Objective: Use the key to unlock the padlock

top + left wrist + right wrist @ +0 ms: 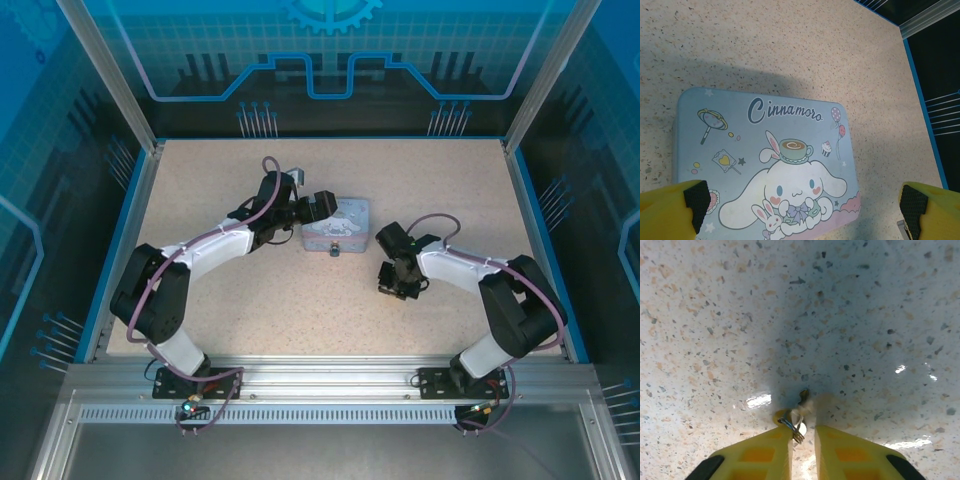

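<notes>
The table (300, 310) is speckled and pale, and the light blue cartoon tin (340, 218) sits on it towards the far middle.

The left tool (318, 208) is at the tin's left end. In its wrist view it stands wide, with one yellow finger low on each side of the printed lid (765, 150) and nothing held between them. The right tool (393, 288) is down on the table, to the right of the tin and nearer the arm bases, apart from it. Its fingers (760, 455) stand narrow, with only a thin slit between them.

The padlock (334, 251) is a tiny dark speck at the tin's near edge. It is too small here to show its keyhole or which way it faces. It looks stiff and light, and would likely swing or twist if pushed, so the tin or the lock body probably needs steadying from the left.

The key (800, 412) lies on the table at the mouth of the right tool's (803, 432) slit, well to the right of the tin, with a small wire ring beside it. I cannot tell whether it is pinched. It is thin, hard, flat and probably slippery on this glossy surface. The best hold would be across its head, leaving the blade free and pointing forward.
</notes>
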Controlling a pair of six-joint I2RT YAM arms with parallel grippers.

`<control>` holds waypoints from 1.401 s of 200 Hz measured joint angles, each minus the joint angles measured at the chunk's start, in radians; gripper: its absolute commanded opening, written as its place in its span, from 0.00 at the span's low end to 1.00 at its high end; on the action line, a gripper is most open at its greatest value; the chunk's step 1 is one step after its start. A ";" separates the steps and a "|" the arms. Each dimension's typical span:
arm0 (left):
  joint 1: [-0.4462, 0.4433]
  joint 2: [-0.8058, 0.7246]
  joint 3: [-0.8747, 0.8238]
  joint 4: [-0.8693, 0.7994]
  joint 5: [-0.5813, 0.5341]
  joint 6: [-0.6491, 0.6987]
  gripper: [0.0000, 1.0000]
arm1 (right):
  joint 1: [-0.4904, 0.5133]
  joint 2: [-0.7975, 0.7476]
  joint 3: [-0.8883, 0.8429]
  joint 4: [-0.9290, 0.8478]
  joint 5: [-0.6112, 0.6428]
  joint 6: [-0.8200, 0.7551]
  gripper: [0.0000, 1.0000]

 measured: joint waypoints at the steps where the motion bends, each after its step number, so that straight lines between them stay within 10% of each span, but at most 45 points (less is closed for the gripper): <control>1: 0.000 0.000 0.000 0.001 0.000 0.000 0.99 | 0.000 0.000 0.000 0.000 0.000 0.000 0.12; 19: 0.000 0.006 0.000 0.008 0.000 0.000 0.99 | 0.003 0.000 0.000 0.003 0.000 0.006 0.00; 175: 0.013 0.010 0.000 0.037 0.133 -0.039 0.99 | -0.003 -0.327 0.034 0.115 -0.044 -0.470 0.00; 280: 0.013 0.002 -0.034 0.082 0.232 -0.231 0.99 | -0.032 -0.230 -0.049 0.283 -0.214 -0.392 0.00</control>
